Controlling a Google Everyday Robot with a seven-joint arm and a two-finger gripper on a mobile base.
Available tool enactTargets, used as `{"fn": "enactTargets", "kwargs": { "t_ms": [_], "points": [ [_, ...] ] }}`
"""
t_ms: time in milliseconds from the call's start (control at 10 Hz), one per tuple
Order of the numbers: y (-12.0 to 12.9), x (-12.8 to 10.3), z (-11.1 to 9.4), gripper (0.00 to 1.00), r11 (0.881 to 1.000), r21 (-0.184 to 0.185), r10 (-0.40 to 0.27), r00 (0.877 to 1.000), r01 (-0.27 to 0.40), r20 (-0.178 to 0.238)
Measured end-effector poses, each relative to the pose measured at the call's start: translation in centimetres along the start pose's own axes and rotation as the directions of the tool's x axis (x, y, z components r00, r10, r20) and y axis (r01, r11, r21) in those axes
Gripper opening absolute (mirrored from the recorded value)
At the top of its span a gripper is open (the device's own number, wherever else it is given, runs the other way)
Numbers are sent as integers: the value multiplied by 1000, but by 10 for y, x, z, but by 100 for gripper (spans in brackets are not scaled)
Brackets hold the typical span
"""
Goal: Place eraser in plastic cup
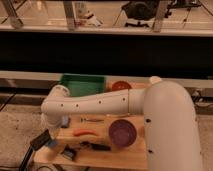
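Note:
My white arm (100, 102) reaches left across a wooden table (107, 156). My gripper (41, 141) is dark and hangs low at the table's front left corner. A small bluish block (52, 144), possibly the eraser, lies right beside the gripper; I cannot tell whether the gripper touches it. A round purple cup (123, 132) seen from above stands on the table's right part, well right of the gripper.
A green tray (82, 83) stands at the back left, with an orange round thing (120, 85) to its right. An orange-red item (84, 132), a black tool (97, 146) and a small dark block (69, 152) lie mid-table. My white base (172, 130) crowds the right.

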Motion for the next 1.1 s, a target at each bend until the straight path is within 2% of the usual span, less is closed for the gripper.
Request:
{"fn": "enactTargets", "kwargs": {
  "t_ms": [400,500,1100],
  "points": [
    [1,3,0,72,1000,-5,8,1000,-8,-11],
    [1,3,0,78,1000,-6,11,1000,-11,-10],
    [3,6,3,80,1000,-17,18,1000,-18,-4]
  ]
}}
